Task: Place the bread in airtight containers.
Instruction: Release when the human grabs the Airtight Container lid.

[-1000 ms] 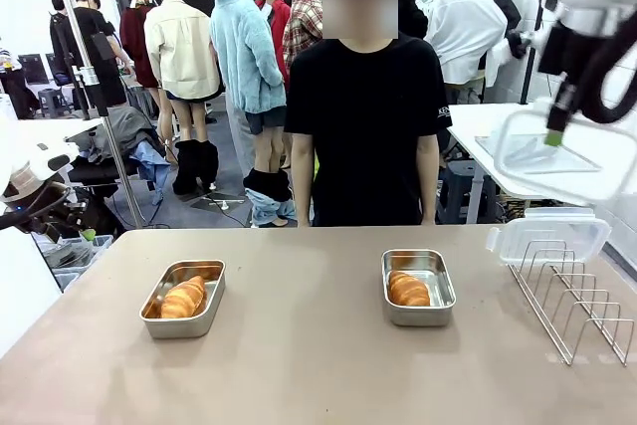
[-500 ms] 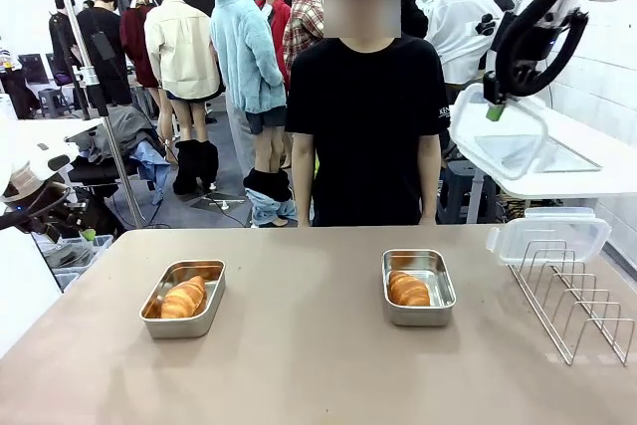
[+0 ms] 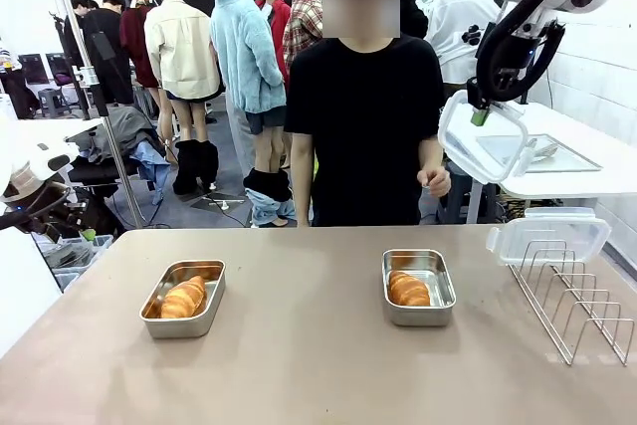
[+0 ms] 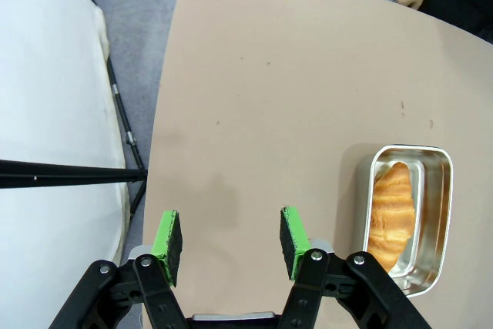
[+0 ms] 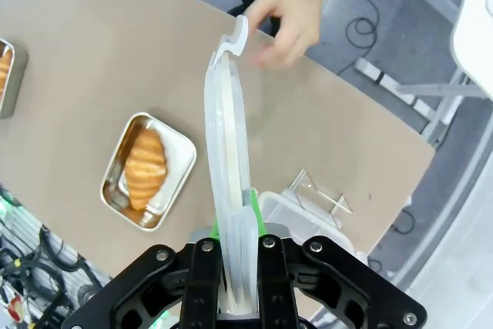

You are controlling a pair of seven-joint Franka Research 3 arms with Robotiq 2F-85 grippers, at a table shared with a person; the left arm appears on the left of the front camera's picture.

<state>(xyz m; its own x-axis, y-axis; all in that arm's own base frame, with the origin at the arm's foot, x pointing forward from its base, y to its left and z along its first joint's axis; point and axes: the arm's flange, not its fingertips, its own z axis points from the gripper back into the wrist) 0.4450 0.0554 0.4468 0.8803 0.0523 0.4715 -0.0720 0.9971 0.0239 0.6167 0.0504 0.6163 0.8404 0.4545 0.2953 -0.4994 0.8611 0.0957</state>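
Two steel containers sit on the table, each holding a golden bread roll: the left container (image 3: 206, 318) with its bread (image 3: 183, 298), the right container (image 3: 445, 288) with its bread (image 3: 408, 289). High at the right, above the table's far edge, my right gripper (image 3: 481, 114) is shut on a clear plastic lid (image 3: 485, 141). Seen from the right wrist, the lid (image 5: 229, 129) stands edge-on just to the right of the right container (image 5: 182, 152). My left gripper (image 4: 229, 242) hangs open over bare table, with the left container (image 4: 444, 190) off to its side.
A person stands at the far side with one hand (image 3: 434, 181) raised near the held lid. A wire rack (image 3: 572, 301) stands at the right with a second clear lid (image 3: 547, 236) leaning on it. The table's left edge (image 4: 158, 152) lies close to my left gripper.
My right arm has carried the clear lid leftward, toward the person. The person's hand has come up beside it. The left arm and both containers have stayed put.
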